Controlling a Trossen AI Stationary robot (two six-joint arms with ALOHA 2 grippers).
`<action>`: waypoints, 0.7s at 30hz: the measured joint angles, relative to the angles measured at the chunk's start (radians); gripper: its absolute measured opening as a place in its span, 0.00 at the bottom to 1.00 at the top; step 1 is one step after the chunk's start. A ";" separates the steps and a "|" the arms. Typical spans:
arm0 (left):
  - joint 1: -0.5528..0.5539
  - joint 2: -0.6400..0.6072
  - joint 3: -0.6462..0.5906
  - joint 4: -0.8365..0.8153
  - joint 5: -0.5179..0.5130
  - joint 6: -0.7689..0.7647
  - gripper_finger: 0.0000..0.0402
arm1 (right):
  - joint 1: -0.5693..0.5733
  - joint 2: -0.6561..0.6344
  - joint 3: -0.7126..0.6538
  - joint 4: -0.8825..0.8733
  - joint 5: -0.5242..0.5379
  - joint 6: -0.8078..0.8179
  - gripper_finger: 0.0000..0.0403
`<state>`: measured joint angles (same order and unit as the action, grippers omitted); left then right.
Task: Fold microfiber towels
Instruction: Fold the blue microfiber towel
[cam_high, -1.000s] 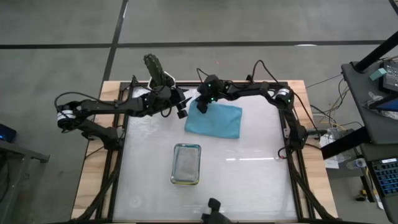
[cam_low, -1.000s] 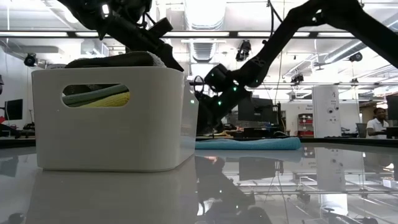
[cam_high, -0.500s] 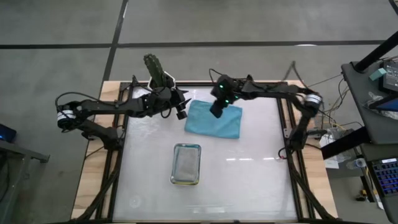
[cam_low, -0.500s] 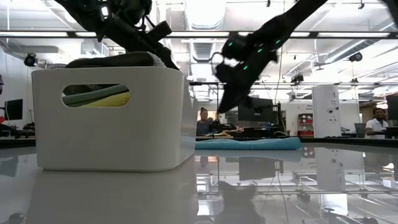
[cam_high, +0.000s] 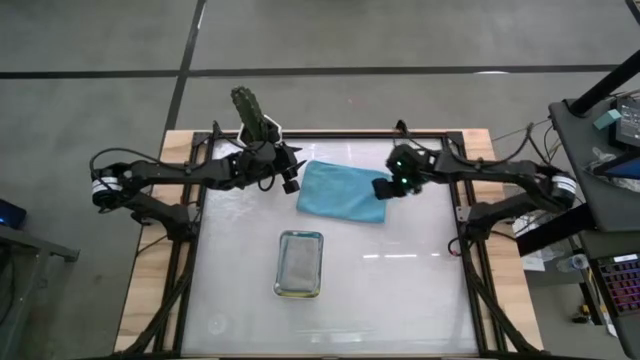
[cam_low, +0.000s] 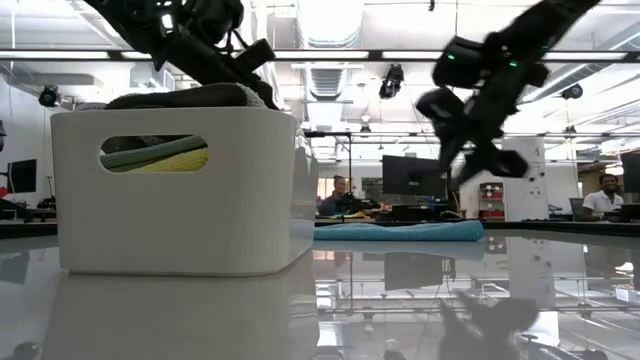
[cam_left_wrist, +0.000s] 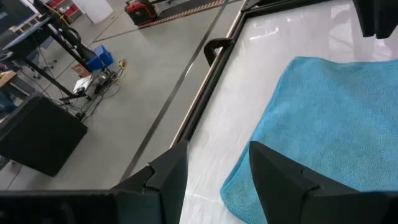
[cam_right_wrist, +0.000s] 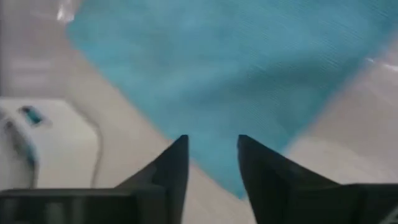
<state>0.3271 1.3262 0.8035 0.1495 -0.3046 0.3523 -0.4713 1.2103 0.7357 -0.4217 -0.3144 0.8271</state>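
Right pincer (cam_high: 384, 188) hangs just off the 3 o'clock edge of the light blue towel (cam_high: 344, 192), raised clear of the bench (cam_high: 400, 290); its fingers stand parted with nothing between them, as the right wrist view shows, looking down past them onto blue cloth (cam_right_wrist: 230, 68). Left pincer (cam_high: 290, 178) waits at the towel's 9 o'clock corner, also parted and empty, its fingers (cam_left_wrist: 273, 171) just short of the cloth's near edge (cam_left_wrist: 323, 124).

That towel lies flat toward 12 o'clock of the bench's middle, apparently folded once already into a neat rectangle. Other towels sit in the white tray (cam_high: 300, 264) toward 6 o'clock; from the low view, green and yellow cloth (cam_low: 155, 155) shows through its handle slot and a dark one (cam_low: 190, 97) lies on top. A dark green cactus stands at the bench's edge at 11 o'clock.

The step in hand looks like a second fold, or else tidying and lifting the folded piece. To do it well, the right pincer should come down squarely onto the 3 o'clock edge and catch every layer at once, not merely the top one, since microfiber clings and layers slip apart. Carry the edge low toward 9 o'clock so the cloth rolls over without dragging. Left pincer can pin its corner meanwhile, keeping edges aligned. Release only once the edges meet.
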 joint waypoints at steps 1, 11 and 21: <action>0.000 0.000 -0.001 0.000 0.000 0.000 0.39 | 0.000 -0.018 -0.027 -0.001 0.017 0.028 0.35; 0.000 0.000 -0.004 0.012 0.000 0.000 0.39 | -0.024 -0.009 -0.202 0.178 0.108 0.092 0.64; 0.000 0.000 -0.005 0.029 0.000 0.000 0.39 | -0.051 0.146 -0.221 0.428 0.082 0.024 0.65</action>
<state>0.3267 1.3262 0.7982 0.1783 -0.3042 0.3519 -0.5220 1.3566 0.5152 0.0061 -0.2324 0.8512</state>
